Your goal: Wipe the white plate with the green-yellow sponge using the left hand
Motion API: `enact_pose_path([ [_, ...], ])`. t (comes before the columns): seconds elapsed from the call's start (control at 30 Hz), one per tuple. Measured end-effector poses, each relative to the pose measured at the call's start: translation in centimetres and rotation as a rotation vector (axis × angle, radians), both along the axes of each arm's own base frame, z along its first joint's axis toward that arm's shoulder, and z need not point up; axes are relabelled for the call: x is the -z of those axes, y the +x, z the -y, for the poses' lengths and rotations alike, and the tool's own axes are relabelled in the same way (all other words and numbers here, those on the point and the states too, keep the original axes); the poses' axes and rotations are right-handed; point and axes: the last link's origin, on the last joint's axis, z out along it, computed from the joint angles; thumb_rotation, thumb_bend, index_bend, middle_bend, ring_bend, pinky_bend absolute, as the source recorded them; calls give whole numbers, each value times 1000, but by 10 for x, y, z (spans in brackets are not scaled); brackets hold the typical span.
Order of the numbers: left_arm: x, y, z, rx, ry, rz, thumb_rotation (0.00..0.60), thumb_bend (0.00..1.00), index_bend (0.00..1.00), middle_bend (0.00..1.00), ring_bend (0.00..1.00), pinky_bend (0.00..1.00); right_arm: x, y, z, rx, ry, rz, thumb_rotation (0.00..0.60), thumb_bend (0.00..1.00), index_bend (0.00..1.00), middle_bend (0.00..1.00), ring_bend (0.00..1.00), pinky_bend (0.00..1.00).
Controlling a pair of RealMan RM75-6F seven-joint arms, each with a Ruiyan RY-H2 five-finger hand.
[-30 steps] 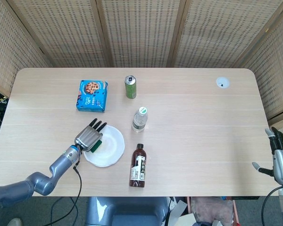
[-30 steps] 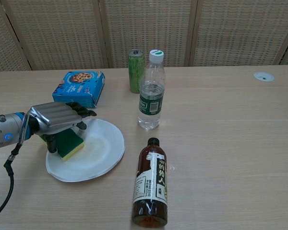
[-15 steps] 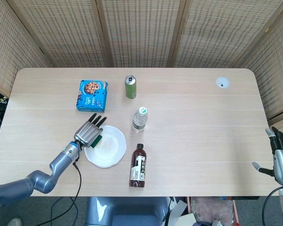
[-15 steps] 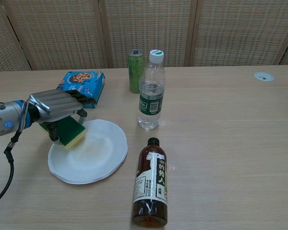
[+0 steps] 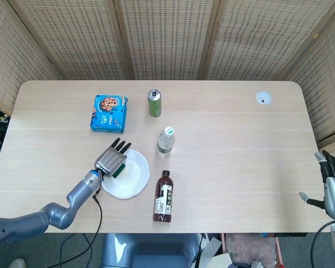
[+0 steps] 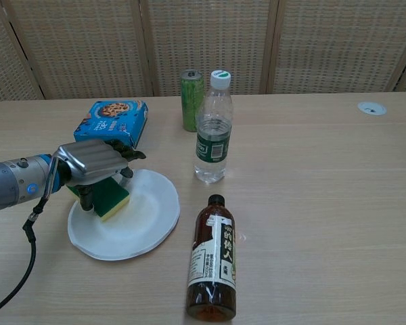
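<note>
The white plate (image 5: 132,178) (image 6: 139,223) lies on the table left of centre. My left hand (image 5: 111,159) (image 6: 95,161) grips the green-yellow sponge (image 6: 108,196) (image 5: 118,170) and presses it onto the plate's left part. Its fingers curl over the sponge's top, and the thumb goes down the sponge's near side. My right hand (image 5: 333,187) is at the table's right edge, far from the plate, its fingers apart and holding nothing; only the head view shows it.
A dark bottle (image 5: 163,197) (image 6: 213,261) lies on its side right of the plate. A clear water bottle (image 5: 165,140) (image 6: 213,132) and a green can (image 5: 154,103) (image 6: 192,99) stand behind it. A blue cookie box (image 5: 109,113) (image 6: 111,122) lies behind my left hand.
My left hand slid the sponge away to the plate's far-left rim, then back toward the plate's middle. The plate shifted slightly right. The right hand stayed still.
</note>
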Motion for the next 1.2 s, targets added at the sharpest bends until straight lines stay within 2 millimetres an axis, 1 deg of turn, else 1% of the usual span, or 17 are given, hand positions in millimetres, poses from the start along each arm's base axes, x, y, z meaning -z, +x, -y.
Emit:
enact_pose_path([
  [0.07, -1, 2, 0, -3, 0, 12, 600, 158, 681, 0, 0, 0, -1, 0, 0, -2, -2, 3, 600, 0, 0, 0, 0, 0],
  [0.27, -7, 16, 3, 7, -3, 82, 600, 158, 681, 0, 0, 0, -1, 1, -1, -6, -2, 5, 600, 0, 0, 0, 0, 0],
  [0.4, -6, 22, 4, 26, -7, 79, 600, 158, 681, 0, 0, 0, -1, 1, -1, -6, -1, 4, 600, 0, 0, 0, 0, 0],
  [0.53, 1, 20, 5, 20, -17, 55, 600, 158, 681, 0, 0, 0, -2, 1, -1, -5, -2, 4, 600, 0, 0, 0, 0, 0],
  [0.73, 11, 8, 4, -19, -17, -10, 600, 158, 681, 0, 0, 0, -3, -1, 0, 1, -3, 8, 600, 0, 0, 0, 0, 0],
  [0.83, 12, 3, 4, -27, -15, -34, 600, 158, 681, 0, 0, 0, -3, -1, 0, 1, -3, 9, 600, 0, 0, 0, 0, 0],
  [0.93, 7, -1, 2, -31, -1, -44, 600, 158, 681, 0, 0, 0, -3, -1, 0, 0, -5, 10, 600, 0, 0, 0, 0, 0],
  [1.07, 1, 2, 2, -44, 3, 6, 600, 160, 681, 0, 0, 0, -3, 0, -1, -2, -6, 10, 600, 0, 0, 0, 0, 0],
  [1.2, 1, 14, 5, -28, -16, 67, 600, 161, 681, 0, 0, 0, -2, 0, -1, -1, -3, 7, 600, 0, 0, 0, 0, 0],
])
